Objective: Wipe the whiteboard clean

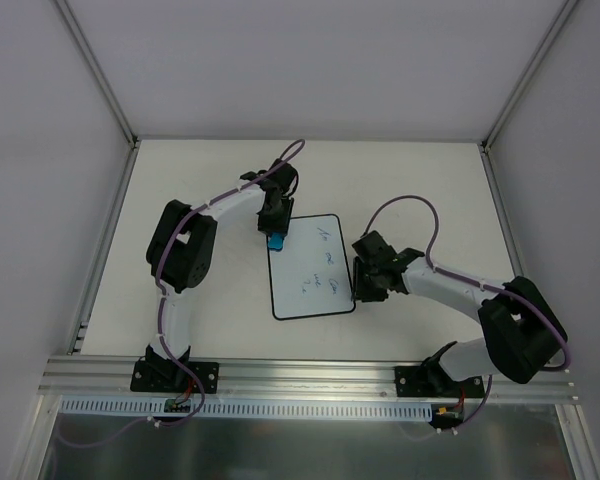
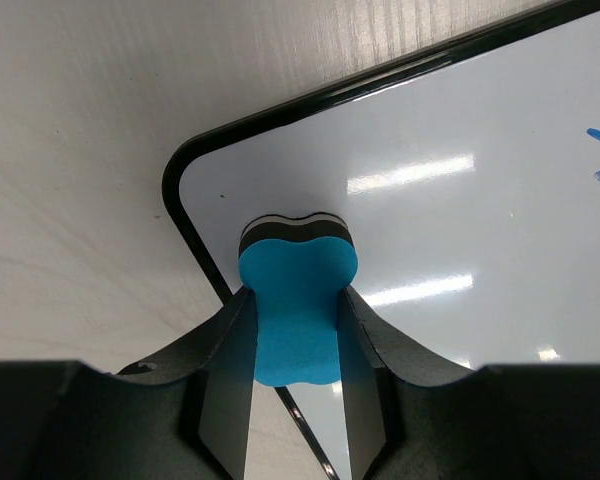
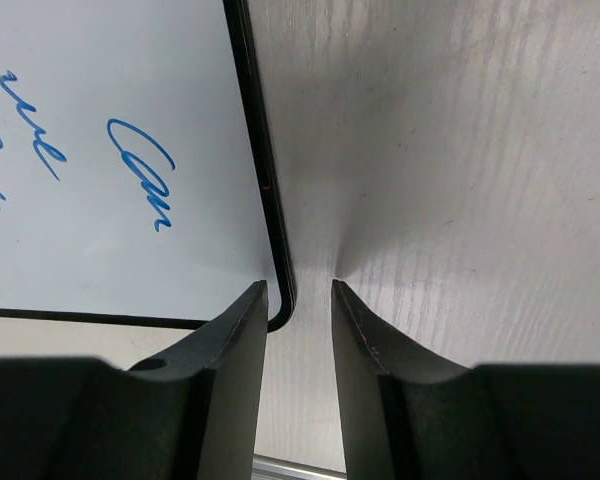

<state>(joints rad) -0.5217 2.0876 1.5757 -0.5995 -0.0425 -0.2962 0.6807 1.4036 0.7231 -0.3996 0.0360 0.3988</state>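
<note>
With left fingers [image 2: 235, 340] clamped on the blue foam eraser block [image 2: 298, 300] at the far-left corner of the black-rimmed white whiteboard [image 1: 312, 267] mid-table [image 1: 430, 190], sweep flat rightward; brace with barely parted, empty right fingers [image 3: 245, 340].

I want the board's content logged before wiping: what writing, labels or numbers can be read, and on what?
"Can", probably: blue cursive on the whiteboard.
Other blue handwriting on it: cut off or too small to read.
On the blue eraser: no text visible.
</note>
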